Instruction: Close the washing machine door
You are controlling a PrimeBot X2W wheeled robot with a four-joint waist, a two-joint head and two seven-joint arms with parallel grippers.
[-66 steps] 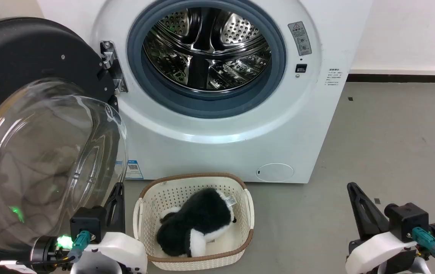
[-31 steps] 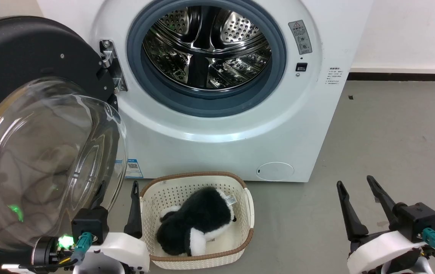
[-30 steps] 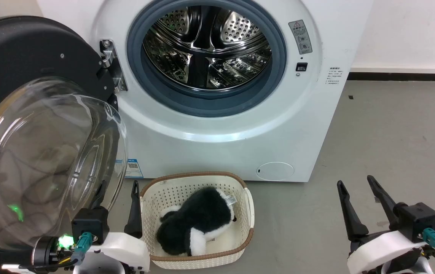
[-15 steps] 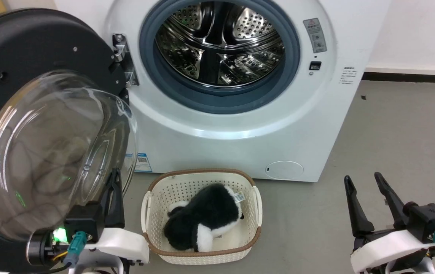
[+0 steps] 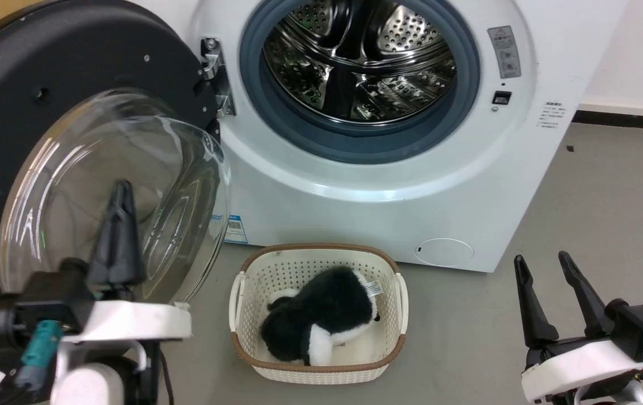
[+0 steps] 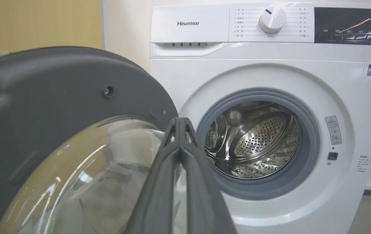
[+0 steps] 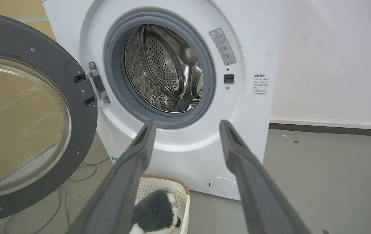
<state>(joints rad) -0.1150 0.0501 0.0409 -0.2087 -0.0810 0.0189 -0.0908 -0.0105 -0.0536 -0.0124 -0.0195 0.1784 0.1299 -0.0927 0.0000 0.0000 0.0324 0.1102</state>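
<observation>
My left pincer point(image 5: 121, 190) is pressed together, both fingers meeting in one dark point. In the head view it stands at the lower left, its tip crossing the glass bowl of the door point(image 5: 57, 152). I cannot tell whether it touches the glass or hangs just before it. In the left wrist view the same pincer point(image 6: 179, 122) aims up the middle of the frame, between the door's right edge and the drum point(image 6: 253, 143). My right pincer point(image 5: 540, 259) is spread and holds nothing, low at the right, well apart from the door.

The door fills the upper left of the head view. It is swung wide, with its inner face turned to me, and hangs from the hinge point(image 5: 217, 73) beside the opening of the machine point(image 5: 389, 208).

I judge the door stiff and fairly heavy, swinging freely on the hinge. The bowl looks slick, curved and breakable, a poor place to press. The black rim is the better hold, at the free edge far from the hinge, pushed from behind. The latch will likely want a firm last push.
</observation>
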